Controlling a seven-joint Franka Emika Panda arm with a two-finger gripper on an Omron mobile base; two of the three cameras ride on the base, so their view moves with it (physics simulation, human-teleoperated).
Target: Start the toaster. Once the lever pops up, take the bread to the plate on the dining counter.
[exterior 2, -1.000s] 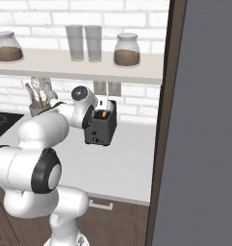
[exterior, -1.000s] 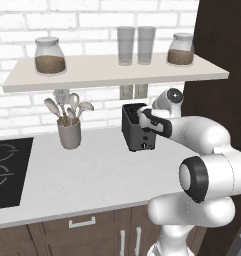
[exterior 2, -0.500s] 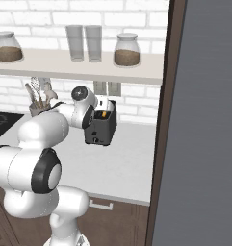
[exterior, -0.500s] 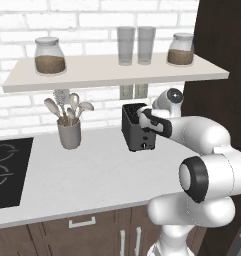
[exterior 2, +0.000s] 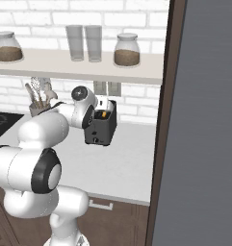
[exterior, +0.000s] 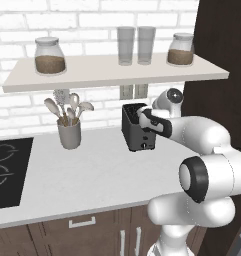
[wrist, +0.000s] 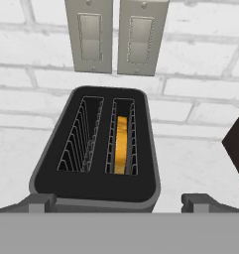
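With its jaws spread wide and empty, the gripper [wrist: 119,202] hovers just above the boxy dark grey toaster [wrist: 97,149], whose right-hand slot, running lengthwise away from the fingers, holds the sunken yellow bread slice [wrist: 121,144].

We can read no text, label, brand, number or sign in these pictures. The toaster [wrist: 93,149] has plain dark walls and a front with a lever and a round knob. The two wall plates [wrist: 116,35] at 12 o'clock above it in the hand view each carry a rocker switch. The jars [exterior: 49,55] and the glasses [exterior: 136,45] on the shelf [exterior: 112,74] have no labels that we can see. The hob [exterior: 4,170] shows only curved lines, no figures.
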